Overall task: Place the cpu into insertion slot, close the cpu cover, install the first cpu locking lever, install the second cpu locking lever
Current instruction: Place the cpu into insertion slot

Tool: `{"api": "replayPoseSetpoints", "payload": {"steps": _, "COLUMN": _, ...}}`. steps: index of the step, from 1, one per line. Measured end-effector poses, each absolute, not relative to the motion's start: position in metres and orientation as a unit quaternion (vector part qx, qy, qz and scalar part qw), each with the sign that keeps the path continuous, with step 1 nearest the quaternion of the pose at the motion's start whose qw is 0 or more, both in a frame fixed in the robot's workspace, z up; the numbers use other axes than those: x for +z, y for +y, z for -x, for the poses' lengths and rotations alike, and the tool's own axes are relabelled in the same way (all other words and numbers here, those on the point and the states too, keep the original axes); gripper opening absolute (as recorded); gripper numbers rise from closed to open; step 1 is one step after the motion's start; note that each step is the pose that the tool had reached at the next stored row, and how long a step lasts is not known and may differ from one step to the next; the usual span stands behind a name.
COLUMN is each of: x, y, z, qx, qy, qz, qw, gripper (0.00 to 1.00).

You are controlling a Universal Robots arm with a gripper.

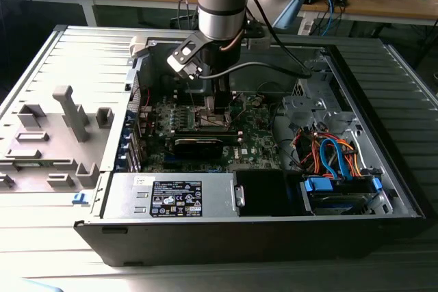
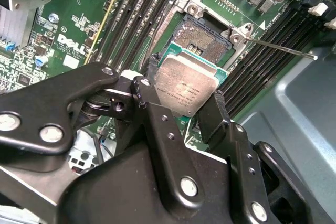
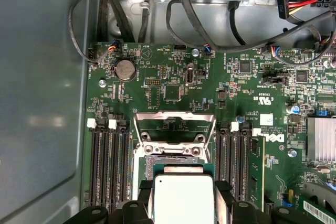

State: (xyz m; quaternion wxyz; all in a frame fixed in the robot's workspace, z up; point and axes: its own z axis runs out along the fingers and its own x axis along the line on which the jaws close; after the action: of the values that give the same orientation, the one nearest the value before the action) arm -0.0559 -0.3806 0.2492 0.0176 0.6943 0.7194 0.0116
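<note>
My gripper (image 2: 181, 95) is shut on the cpu (image 2: 186, 83), a small square chip with a grey metal top, held by its two opposite edges. It hangs tilted just above the insertion slot (image 2: 203, 36), whose dark contact field lies bare inside its silver frame. In the first wrist view the cpu (image 3: 182, 198) sits between the black fingers (image 3: 224, 191), overlapping the near edge of the insertion slot (image 3: 170, 160). The cpu cover (image 3: 173, 114) stands swung open on the far side of the slot. A thin locking lever (image 2: 278, 45) sticks out beside the socket. In the exterior view the gripper (image 1: 215, 106) is low over the green motherboard (image 1: 256, 143).
Black memory slots (image 3: 107, 166) flank the socket on both sides. Loose cables (image 3: 210, 30) hang over the board's far edge. A power supply (image 1: 178, 197) and a drive bay with coloured cables (image 1: 335, 162) fill the case front. A grey fixture tray (image 1: 61, 128) lies at the exterior view's left.
</note>
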Motion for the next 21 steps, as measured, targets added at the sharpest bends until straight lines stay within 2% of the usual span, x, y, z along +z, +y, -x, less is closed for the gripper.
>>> {"api": "replayPoseSetpoints", "payload": {"steps": 21, "x": 0.2427, "y": -0.3806, "z": 0.0559, "qx": 0.012, "qy": 0.719, "qz": -0.694, "qw": 0.018, "gripper": 0.55}}
